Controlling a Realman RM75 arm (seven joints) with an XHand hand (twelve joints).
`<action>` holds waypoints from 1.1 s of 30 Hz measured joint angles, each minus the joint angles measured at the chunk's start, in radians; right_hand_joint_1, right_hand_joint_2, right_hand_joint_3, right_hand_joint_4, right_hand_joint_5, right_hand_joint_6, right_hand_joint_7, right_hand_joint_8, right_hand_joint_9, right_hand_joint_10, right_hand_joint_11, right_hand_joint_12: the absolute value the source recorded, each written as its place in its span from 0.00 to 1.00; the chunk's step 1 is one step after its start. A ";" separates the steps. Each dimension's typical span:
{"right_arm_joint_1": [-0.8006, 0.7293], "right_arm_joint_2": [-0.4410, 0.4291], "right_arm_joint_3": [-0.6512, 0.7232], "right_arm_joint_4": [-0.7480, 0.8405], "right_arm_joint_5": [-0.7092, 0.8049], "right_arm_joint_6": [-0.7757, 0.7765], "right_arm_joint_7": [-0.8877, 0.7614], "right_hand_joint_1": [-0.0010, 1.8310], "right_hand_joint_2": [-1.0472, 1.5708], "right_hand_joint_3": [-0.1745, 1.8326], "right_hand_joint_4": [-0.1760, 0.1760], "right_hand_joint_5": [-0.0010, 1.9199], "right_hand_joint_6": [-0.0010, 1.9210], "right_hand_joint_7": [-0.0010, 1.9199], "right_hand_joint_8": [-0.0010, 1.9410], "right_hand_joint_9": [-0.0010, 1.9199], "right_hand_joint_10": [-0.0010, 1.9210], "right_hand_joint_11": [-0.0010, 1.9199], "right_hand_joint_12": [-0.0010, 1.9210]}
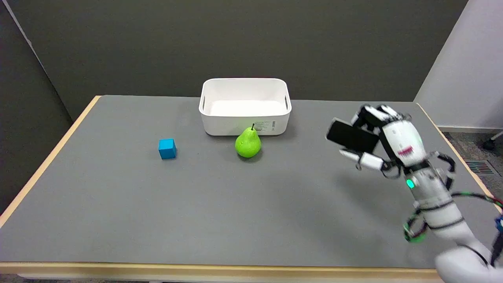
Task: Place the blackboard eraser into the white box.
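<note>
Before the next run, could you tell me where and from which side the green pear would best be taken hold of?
Probably around the wide lower body of the pear, coming from above or from its right. It stands upright with the stem up, and the white box sits close behind it, so an approach from the back looks blocked.

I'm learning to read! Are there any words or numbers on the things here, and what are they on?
Box: a small sticker on its front has tiny print, too small and blurred to read.
Right hand: a pink mark on its back, too blurred to read.
Eraser, pear, blue cube: no writing shows.
So nothing here can be read.
</note>
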 measured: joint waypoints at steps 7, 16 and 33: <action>0.184 -0.037 0.007 0.035 -0.013 -0.179 -0.052 0.64 0.84 0.24 0.00 0.34 0.78 0.37 0.79 0.45 0.97 0.20 1.00; 0.518 -0.146 -0.127 -0.150 0.006 -0.380 -0.105 0.64 0.85 0.21 0.00 0.33 0.79 0.36 0.80 0.45 0.99 0.13 1.00; 0.996 -0.413 -0.383 -0.599 0.112 -0.592 -0.153 0.63 0.86 0.19 0.00 0.32 0.80 0.35 0.81 0.44 0.99 0.10 1.00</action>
